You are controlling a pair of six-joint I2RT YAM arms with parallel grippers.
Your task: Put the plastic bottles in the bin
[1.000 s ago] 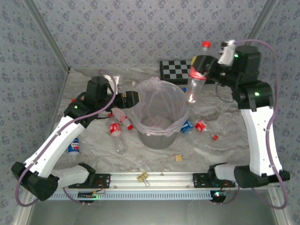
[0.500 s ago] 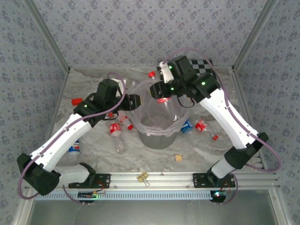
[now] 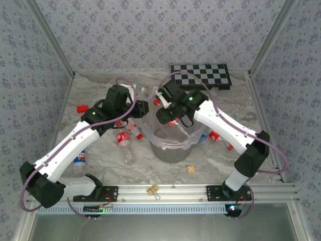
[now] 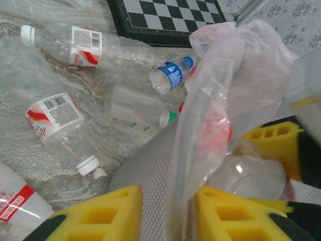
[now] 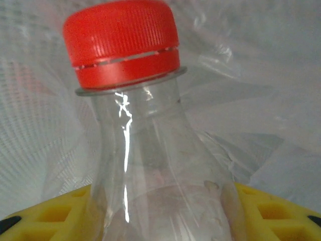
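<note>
Top: bin [image 3: 173, 150] at centre, right gripper [image 3: 168, 118] over its mouth, loose plastic bottles [image 3: 123, 137] at its 9 o'clock. Left wrist: left gripper [image 4: 168, 213] straddles the bag [image 4: 235, 65] at the rim, cannot tell if pinching. Right wrist: yellow pads [image 5: 45, 213] pinch the red-capped bottle [image 5: 150, 165].

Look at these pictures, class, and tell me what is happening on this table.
Two robot arms are working at the grey bin. The right tool grips a clear red-capped bottle over the bin's mouth, not yet released. The left tool sits at the rim, its yellow fingers either side of the pinkish bag liner. Several other bottles lie on the table.
</note>
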